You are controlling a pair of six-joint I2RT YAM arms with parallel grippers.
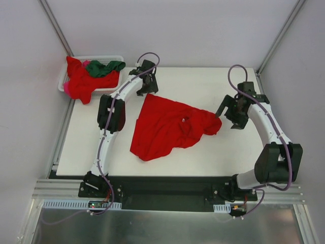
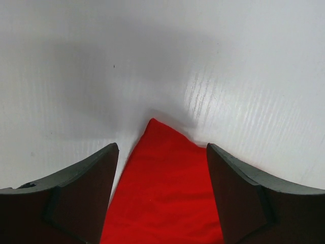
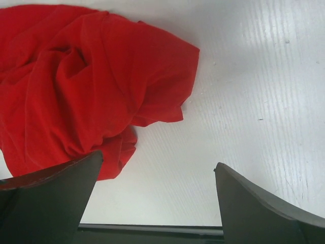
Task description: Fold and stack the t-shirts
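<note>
Robotics lab cell: white panel walls (image 1: 177, 30), aluminium frame rail (image 1: 56, 189).

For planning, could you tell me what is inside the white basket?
A red t-shirt spilling over the basket rim, plus a dark green t-shirt; anything beneath is hidden.

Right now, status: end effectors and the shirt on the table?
Left end effector open, astride a corner of the crumpled red cloth t-shirt. Right end effector open, beside its other end. White plastic lattice basket far left, out of the way.
</note>
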